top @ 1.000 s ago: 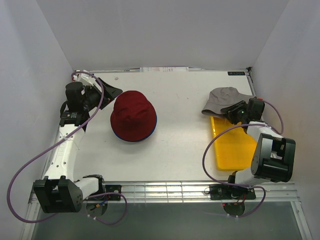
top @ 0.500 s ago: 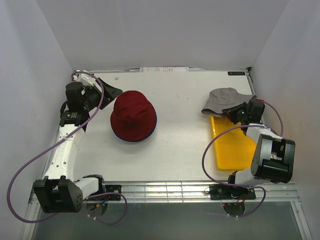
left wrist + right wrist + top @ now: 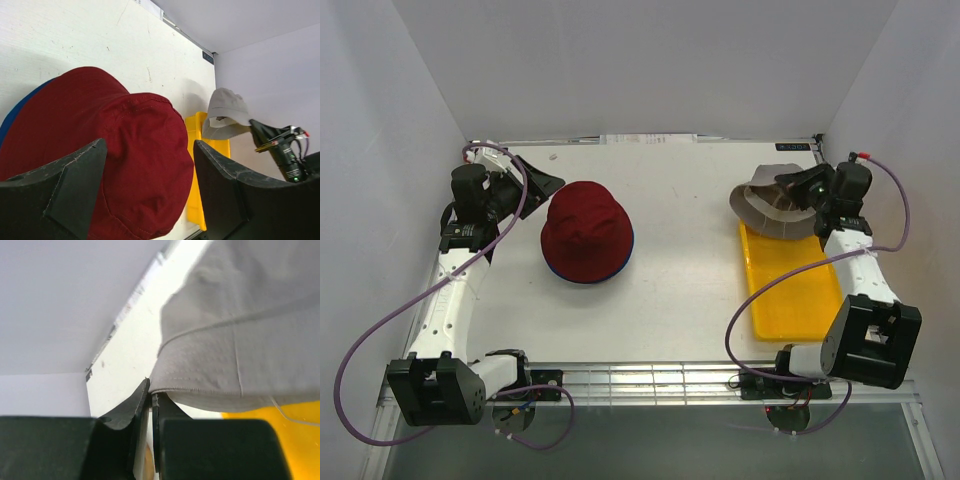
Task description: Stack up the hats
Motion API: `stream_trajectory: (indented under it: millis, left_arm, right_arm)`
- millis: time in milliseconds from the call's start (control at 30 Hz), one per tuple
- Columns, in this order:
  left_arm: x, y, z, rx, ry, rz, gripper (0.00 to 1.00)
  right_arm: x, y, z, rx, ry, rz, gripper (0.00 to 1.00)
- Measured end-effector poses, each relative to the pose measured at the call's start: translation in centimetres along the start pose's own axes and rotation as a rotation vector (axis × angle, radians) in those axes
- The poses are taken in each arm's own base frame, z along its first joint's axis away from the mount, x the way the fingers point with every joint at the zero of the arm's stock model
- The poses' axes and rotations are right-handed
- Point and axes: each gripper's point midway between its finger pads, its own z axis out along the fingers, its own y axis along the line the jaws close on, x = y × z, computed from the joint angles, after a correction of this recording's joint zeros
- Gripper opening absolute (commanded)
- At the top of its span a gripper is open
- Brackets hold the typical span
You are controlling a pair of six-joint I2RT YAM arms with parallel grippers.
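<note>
A dark red hat [image 3: 586, 236] sits on top of a pile at the table's left middle, with a navy blue brim edge [image 3: 626, 252] showing under it. It also shows in the left wrist view [image 3: 115, 150]. My left gripper [image 3: 542, 184] is open and empty, just behind and left of the pile. My right gripper [image 3: 788, 186] is shut on the brim of the grey hat [image 3: 768, 202] and holds it lifted and tilted at the back right. The right wrist view shows the grey hat [image 3: 240, 340] pinched at its brim. The white and teal hats are hidden.
A flat yellow tray [image 3: 792, 282] lies at the right, below the lifted grey hat. White walls close in the table on the left, back and right. A metal rail [image 3: 650, 380] runs along the near edge.
My right gripper has risen and swung towards the back, lifting the grey hat off the tray's far end and tilting it. The left arm and the red pile have not moved.
</note>
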Motion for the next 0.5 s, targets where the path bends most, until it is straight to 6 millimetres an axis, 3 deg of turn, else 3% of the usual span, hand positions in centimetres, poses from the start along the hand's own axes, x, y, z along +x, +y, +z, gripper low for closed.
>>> stream_trajectory:
  millis: [100, 200, 333, 500]
  left_arm:
    - [0.0, -0.1, 0.0, 0.002, 0.000, -0.006, 0.80]
    - [-0.4, -0.5, 0.0, 0.008, -0.003, -0.012, 0.80]
    - [-1.1, -1.5, -0.2, 0.027, -0.014, -0.019, 0.80]
    - [-2.9, -3.7, -0.9, 0.062, -0.054, -0.020, 0.81]
  right_arm:
    - [-1.8, 5.1, -0.8, -0.090, -0.037, -0.053, 0.08]
    - [-2.3, 10.2, -1.6, -0.184, -0.051, -0.101, 0.08]
    - [-1.2, 15.9, -1.7, -0.277, -0.028, -0.144, 0.08]
    - [1.8, 22.5, 0.1, -0.361, 0.027, -0.187, 0.08]
